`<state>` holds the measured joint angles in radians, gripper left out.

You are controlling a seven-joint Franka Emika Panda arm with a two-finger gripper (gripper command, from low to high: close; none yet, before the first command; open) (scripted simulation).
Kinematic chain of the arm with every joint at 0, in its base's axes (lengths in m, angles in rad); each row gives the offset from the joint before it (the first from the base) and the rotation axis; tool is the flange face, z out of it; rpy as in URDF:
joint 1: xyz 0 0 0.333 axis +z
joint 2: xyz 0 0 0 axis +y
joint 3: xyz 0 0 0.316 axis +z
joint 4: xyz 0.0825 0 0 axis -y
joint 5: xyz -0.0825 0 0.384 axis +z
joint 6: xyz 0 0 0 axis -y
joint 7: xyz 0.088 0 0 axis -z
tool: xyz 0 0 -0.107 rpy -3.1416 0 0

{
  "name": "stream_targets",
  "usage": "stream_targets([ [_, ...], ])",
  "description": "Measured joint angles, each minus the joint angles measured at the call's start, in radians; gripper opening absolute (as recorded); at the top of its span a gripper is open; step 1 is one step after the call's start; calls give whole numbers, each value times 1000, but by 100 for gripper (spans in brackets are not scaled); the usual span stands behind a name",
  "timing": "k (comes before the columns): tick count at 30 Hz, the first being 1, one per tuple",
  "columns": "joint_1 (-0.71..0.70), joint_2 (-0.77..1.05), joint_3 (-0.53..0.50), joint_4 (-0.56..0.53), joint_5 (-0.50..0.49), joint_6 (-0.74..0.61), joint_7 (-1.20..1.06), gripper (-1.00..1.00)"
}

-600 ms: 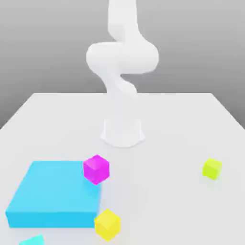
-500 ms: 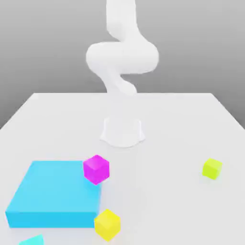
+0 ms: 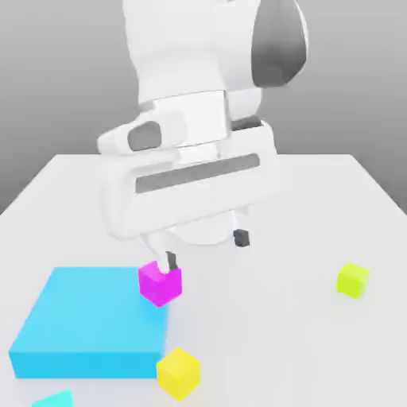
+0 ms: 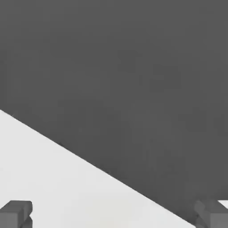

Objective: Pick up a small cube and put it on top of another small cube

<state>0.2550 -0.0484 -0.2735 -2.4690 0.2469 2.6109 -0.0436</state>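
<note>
The small cube (image 3: pixel 178 372), golden yellow, sits on the white table near the front edge, just off the blue slab's corner. Another small cube (image 3: pixel 352 280), lime yellow-green, rests alone toward the exterior view's right. My gripper (image 3: pixel 205 249) hangs open and empty above the table, its big white hand filling the middle of the exterior view. One dark fingertip (image 3: pixel 169 261) hovers just over the magenta cube (image 3: pixel 160 282). In the hand view, both fingertips (image 4: pixel 15 213) stand far apart, the left against bare white table, the right against the dark background. The golden cube lies well in front of the gripper.
A flat cyan slab (image 3: pixel 87 322) lies at the exterior view's front left, with the magenta cube at its far right corner. A small teal piece (image 3: pixel 52 399) pokes in at the front edge. The white table (image 3: pixel 302 350) ends in the dark background in the hand view.
The arm has swung from an upright pose at the back of the table forward and down. Its hand now looms over the magenta cube. No cube has moved.
</note>
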Motion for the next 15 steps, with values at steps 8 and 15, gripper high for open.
stream_targets([
  [8,-23,261,-6,-68,-57,140,-208,0],
  [15,-107,454,96,-34,35,284,-301,-100],
])
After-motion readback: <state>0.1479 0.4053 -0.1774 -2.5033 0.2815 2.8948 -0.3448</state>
